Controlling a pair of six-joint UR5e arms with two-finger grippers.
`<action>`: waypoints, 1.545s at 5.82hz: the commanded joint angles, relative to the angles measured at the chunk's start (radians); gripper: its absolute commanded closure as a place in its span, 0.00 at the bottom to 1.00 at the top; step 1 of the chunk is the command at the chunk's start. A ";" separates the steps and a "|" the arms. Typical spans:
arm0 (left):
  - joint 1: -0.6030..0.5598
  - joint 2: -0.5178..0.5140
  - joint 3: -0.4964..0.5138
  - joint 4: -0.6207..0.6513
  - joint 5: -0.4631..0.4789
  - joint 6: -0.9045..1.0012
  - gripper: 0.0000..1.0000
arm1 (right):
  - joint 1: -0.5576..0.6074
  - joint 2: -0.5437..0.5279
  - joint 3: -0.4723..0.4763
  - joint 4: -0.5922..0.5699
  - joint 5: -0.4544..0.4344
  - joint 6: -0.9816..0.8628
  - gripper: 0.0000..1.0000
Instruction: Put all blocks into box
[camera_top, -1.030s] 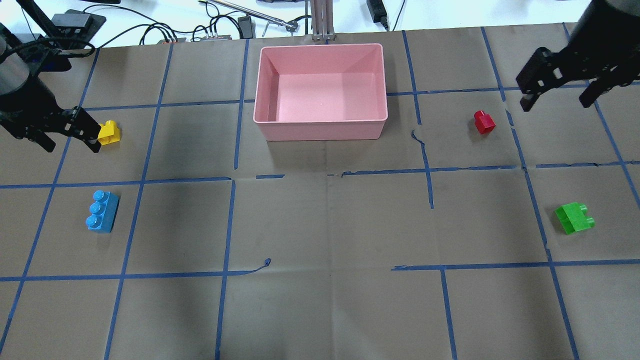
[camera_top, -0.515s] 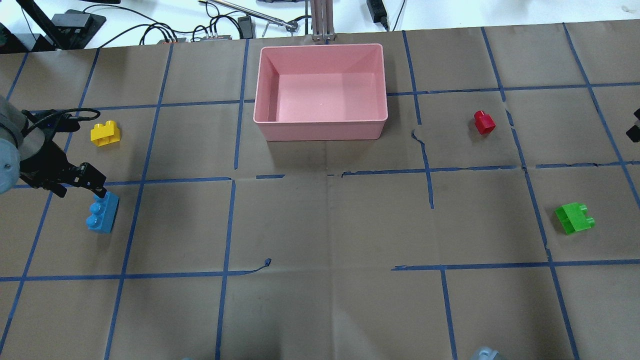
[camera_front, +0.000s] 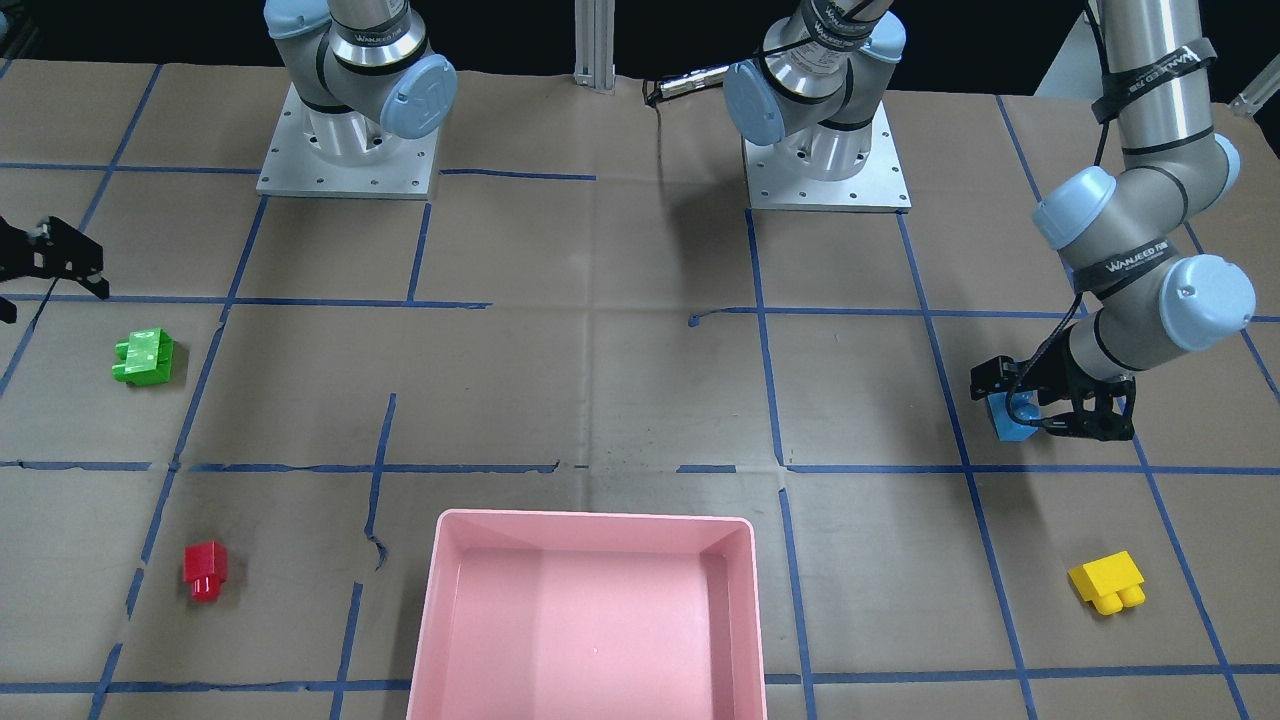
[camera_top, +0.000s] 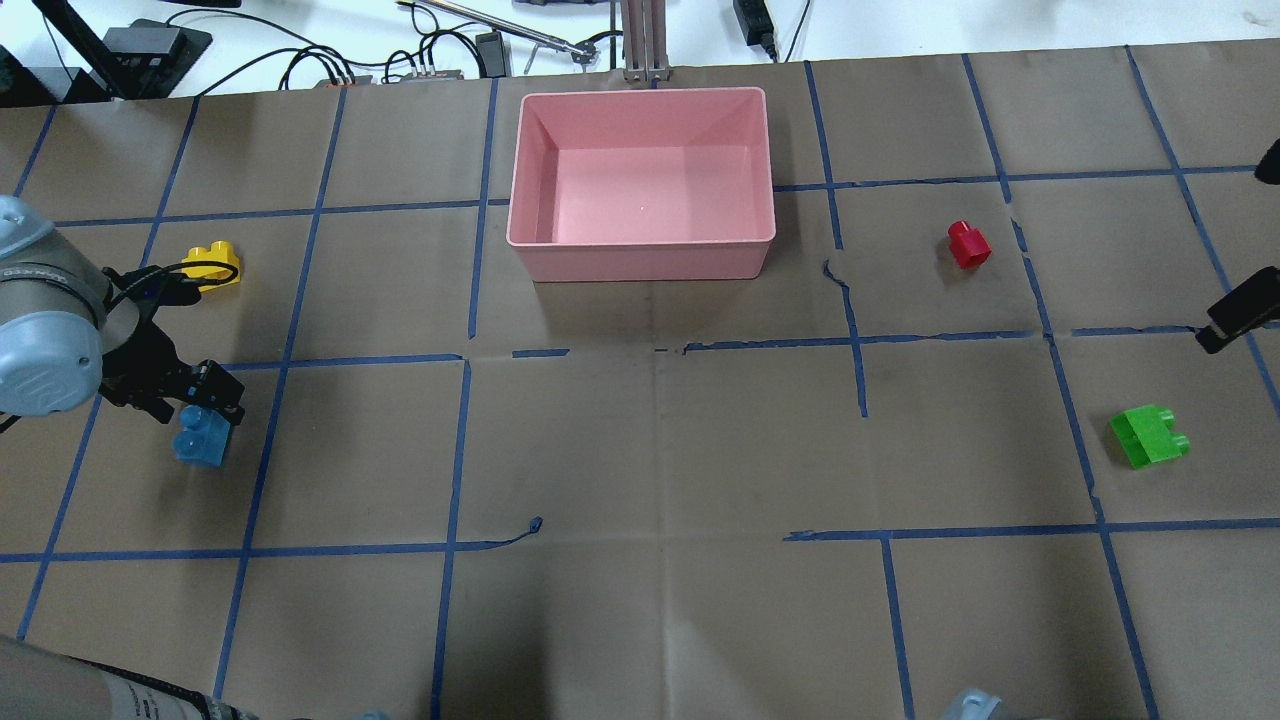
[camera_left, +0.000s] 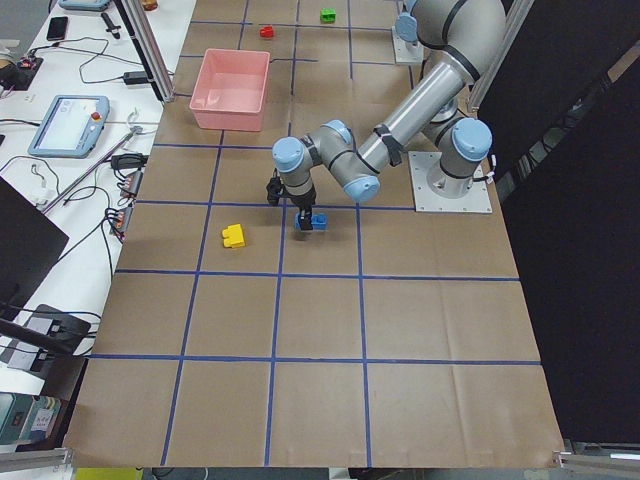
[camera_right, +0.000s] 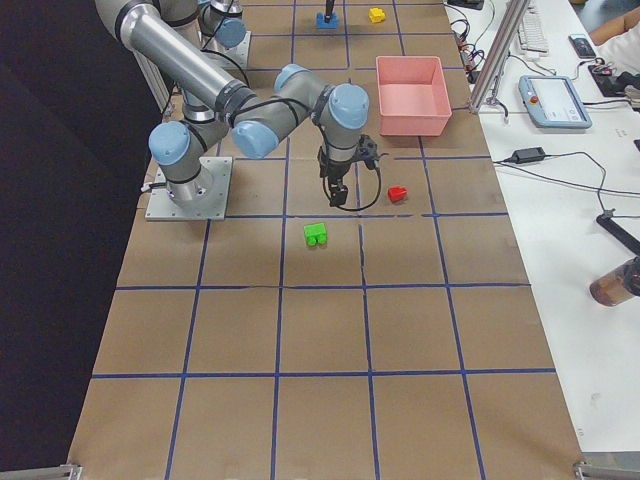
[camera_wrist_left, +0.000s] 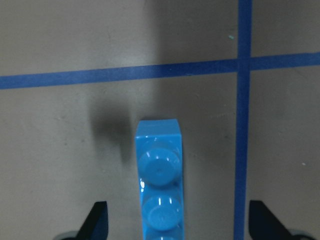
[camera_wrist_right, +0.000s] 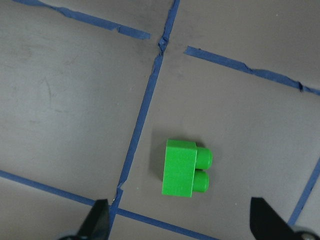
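Blue three-stud brick: studs up on the table, well apart from the pink box, toward the robot's left.
Left gripper: fingers spread wide, one on each side of the blue three-stud brick, touching neither flank.
Right gripper: fingers spread apart above the green brick, which lies on its side.
Yellow brick: on the table beyond the blue one.
Red brick: on the table, right of the pink box.

Robotics lab — taped-grid table, teach pendant, loose cables
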 joint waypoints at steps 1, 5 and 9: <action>0.000 -0.012 0.012 0.004 0.009 0.002 0.62 | -0.001 0.097 0.122 -0.284 0.000 -0.045 0.00; -0.139 0.047 0.123 -0.028 0.032 0.005 1.00 | -0.001 0.184 0.126 -0.320 -0.030 -0.046 0.00; -0.596 -0.149 0.711 -0.320 -0.017 -0.094 1.00 | -0.001 0.230 0.152 -0.308 -0.077 -0.032 0.00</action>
